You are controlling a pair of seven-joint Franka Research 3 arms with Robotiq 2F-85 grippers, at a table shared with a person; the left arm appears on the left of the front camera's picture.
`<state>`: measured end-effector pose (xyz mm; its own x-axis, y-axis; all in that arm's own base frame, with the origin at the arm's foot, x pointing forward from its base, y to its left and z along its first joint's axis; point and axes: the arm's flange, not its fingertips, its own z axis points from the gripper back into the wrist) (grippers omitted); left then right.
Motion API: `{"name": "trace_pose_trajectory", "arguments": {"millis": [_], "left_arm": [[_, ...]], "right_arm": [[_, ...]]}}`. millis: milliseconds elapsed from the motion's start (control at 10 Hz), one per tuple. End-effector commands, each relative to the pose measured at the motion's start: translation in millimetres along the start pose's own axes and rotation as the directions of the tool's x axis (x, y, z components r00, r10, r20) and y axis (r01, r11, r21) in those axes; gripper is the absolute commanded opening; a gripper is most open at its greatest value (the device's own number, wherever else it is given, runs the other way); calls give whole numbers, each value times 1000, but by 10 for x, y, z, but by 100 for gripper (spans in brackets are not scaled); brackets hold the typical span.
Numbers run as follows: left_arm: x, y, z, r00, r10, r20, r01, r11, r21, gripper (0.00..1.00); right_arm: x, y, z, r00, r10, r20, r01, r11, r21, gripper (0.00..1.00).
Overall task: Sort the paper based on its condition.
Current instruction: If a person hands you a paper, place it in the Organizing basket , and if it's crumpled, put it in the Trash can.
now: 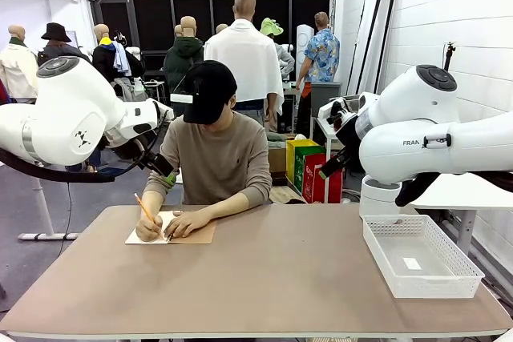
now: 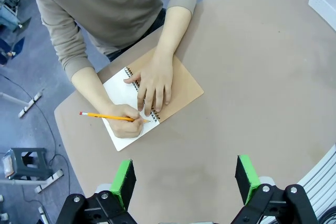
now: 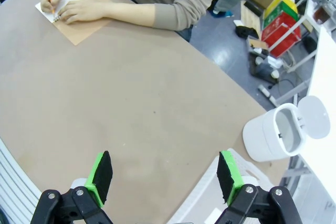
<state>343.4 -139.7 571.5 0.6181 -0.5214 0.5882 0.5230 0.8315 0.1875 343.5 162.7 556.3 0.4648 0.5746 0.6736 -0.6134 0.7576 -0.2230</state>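
The paper (image 2: 116, 92) lay as the open page of the notebook (image 2: 184, 85) at the far-left side of the table (image 2: 252, 77), pinned under the person's hand (image 2: 153, 85). It was just ahead of the left gripper (image 2: 185, 174), whose fingers stood wide apart and empty. The right gripper (image 3: 164, 167), equally wide and empty, hung well apart from it, so the left arm was nearer.

The table (image 1: 272, 278) has a smooth, matt tan top, the notebook (image 2: 184, 85) has a matt brown kraft-card cover, a dark wire spiral (image 2: 155, 115) and a plain white paper page (image 2: 118, 90), the basket (image 1: 433, 284) is white mesh plastic, and the person's sweater (image 1: 216, 162) is soft knit cloth.
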Motion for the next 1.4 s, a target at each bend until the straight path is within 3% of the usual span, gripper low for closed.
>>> {"name": "trace_pose_trajectory", "arguments": {"millis": [0,100,200,300,1300], "left_arm": [[-21,-17,-20,1000,13,-18,-13,1000,14,100],[-45,-13,-38,1000,-9,10,9,1000,5,100],[-5,2,-9,1000,1,-2,-1,1000,0,100],[-5,2,-9,1000,1,-2,-1,1000,0,100],[-5,2,-9,1000,1,-2,-1,1000,0,100]], "right_arm": [[5,-17,5,1000,25,8,-25,999,20,100],[11,0,-8,1000,25,11,-25,1000,8,100],[1,-6,-72,993,43,112,-46,998,31,100],[3,5,1,1000,5,1,-5,1000,0,100],[3,5,1,1000,5,1,-5,1000,0,100]]}}
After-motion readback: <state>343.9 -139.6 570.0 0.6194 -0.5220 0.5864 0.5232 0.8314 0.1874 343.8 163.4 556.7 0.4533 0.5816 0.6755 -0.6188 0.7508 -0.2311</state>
